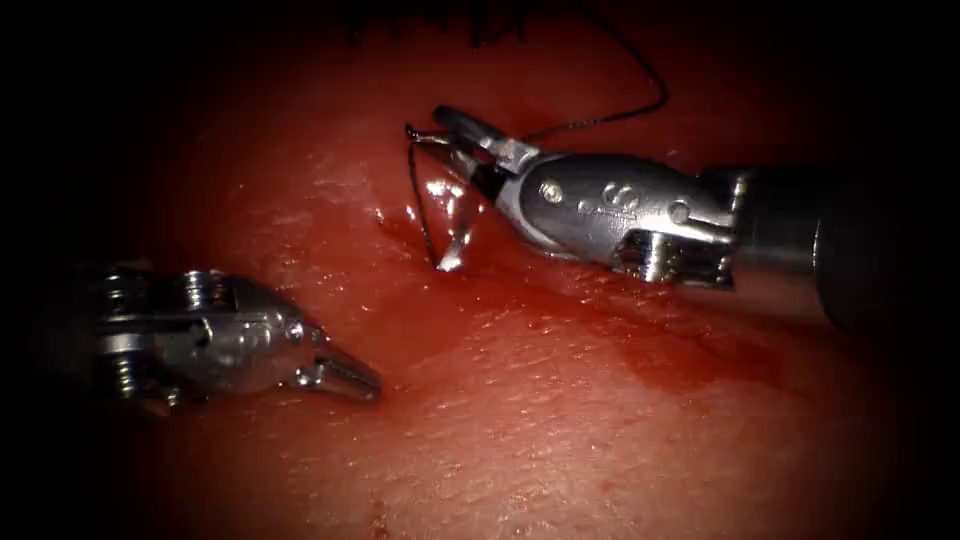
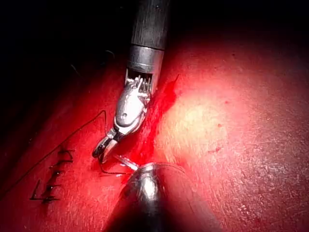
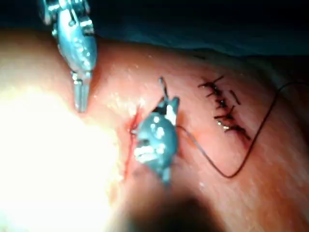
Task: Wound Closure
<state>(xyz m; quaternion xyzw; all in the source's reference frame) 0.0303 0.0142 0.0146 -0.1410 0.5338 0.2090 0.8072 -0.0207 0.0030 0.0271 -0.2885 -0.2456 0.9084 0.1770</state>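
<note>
My right tool [image 1: 425, 133] reaches in from the right, shut on the curved needle [image 1: 416, 200] close to its tail end. The needle arcs down from the jaws, and its lower end meets the wet tissue [image 1: 560, 420] at the cut [image 1: 395, 222], where the point seems to enter. Black thread [image 1: 640, 108] loops away from behind the right jaws toward the far stitches. To the left of the cut my left tool [image 1: 365, 385] lies low over the tissue, shut and holding nothing. The right wrist view has the left tool [image 3: 79, 99] and the thread [image 3: 231, 171].
A row of finished black stitches [image 3: 224, 108] closes a separate line beyond the open cut, also seen as stitches [image 2: 53, 179] in the left wrist view. Red fluid [image 2: 157, 108] pools along the cut and over the tissue right of it.
</note>
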